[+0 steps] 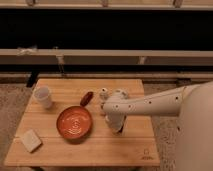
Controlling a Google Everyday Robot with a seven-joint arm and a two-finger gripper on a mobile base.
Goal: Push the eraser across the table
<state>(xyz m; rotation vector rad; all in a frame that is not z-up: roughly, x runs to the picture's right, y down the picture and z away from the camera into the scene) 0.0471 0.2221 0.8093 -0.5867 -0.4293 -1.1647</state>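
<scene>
The light-wood table (pixel 60 150) fills the lower middle of the camera view. My white arm reaches in from the right, and its gripper (pixel 118 127) points down at the table just right of the orange pan (pixel 74 122). A small dark shape (pixel 120 131) shows at the gripper's tip. It may be the eraser, but I cannot tell it apart from the gripper or its shadow.
The pan's reddish-brown handle (pixel 87 98) points toward the back. A white cup (pixel 43 96) stands at the back left. A pale beige square block (pixel 31 140) lies at the front left. A dark logo mark (pixel 145 154) sits at the front right corner. A dark wall with rails runs behind the table.
</scene>
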